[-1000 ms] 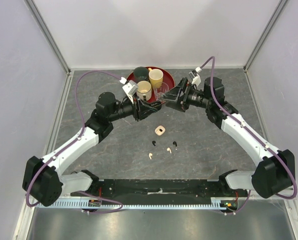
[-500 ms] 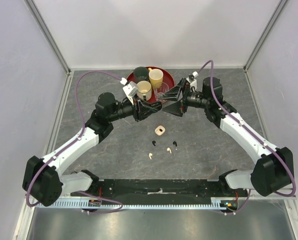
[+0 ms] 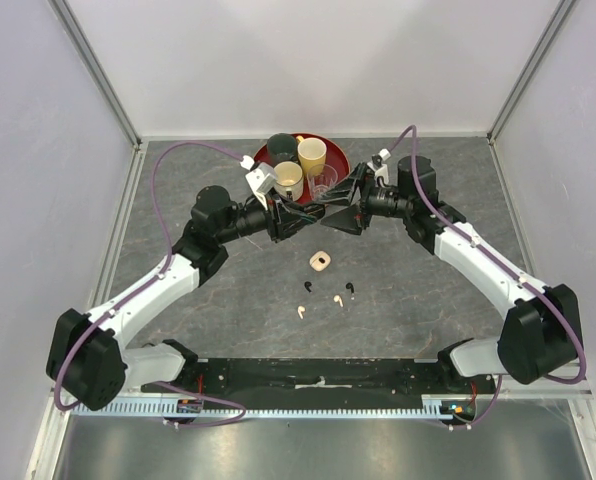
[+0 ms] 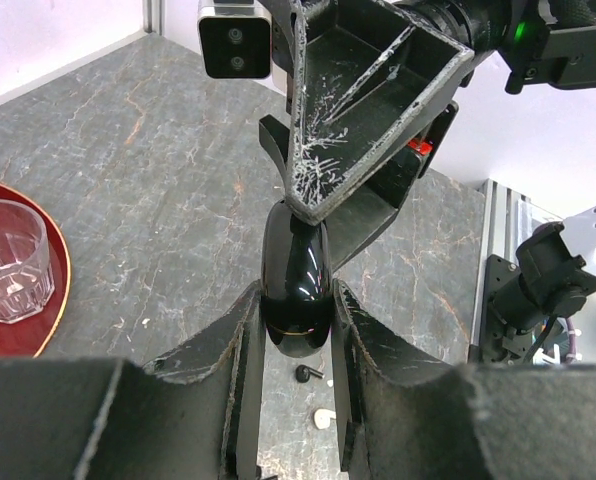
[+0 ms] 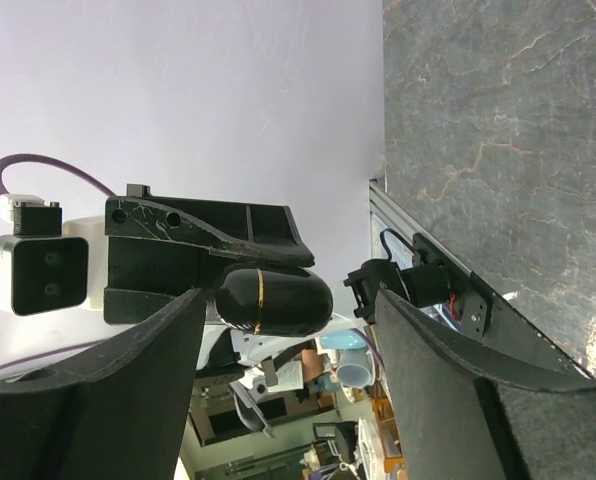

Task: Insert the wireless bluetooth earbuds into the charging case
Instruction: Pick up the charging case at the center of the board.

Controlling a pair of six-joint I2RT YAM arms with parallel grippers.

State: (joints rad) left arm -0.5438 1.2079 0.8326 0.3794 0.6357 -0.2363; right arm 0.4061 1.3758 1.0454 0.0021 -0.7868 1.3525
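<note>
So the black charging case (image 4: 296, 270) is up in the air over the desk (image 3: 398, 300), just in front of the red tray (image 3: 344, 160). The left end effector (image 4: 298, 298) is clamped tight on its lower end.

It's a glossy little egg with a thin gold seam. I'd guess light, hard and properly slippery, since rounded sides like to squirt out from flat pads. Best hold imo is across the widest part of one half, leaving the other side of the seam free so the lid can be worked open.

The right end effector (image 5: 290, 300) has its jaws apart. They straddle the free end of the case with a clear gap on at least one side, so no grip there.

Both arms reach forward and angle inward, and the wrists meet nose to nose over the middle of the desk.

The black earbuds (image 3: 350, 288) and cream earbuds (image 3: 336, 299), two of each, lie loose on the desk nearer the bases. They're near a small cream case (image 3: 320, 262) and well below the held one. They look tiny, light and probably rolly, so I'd pinch each by the stem.
</note>
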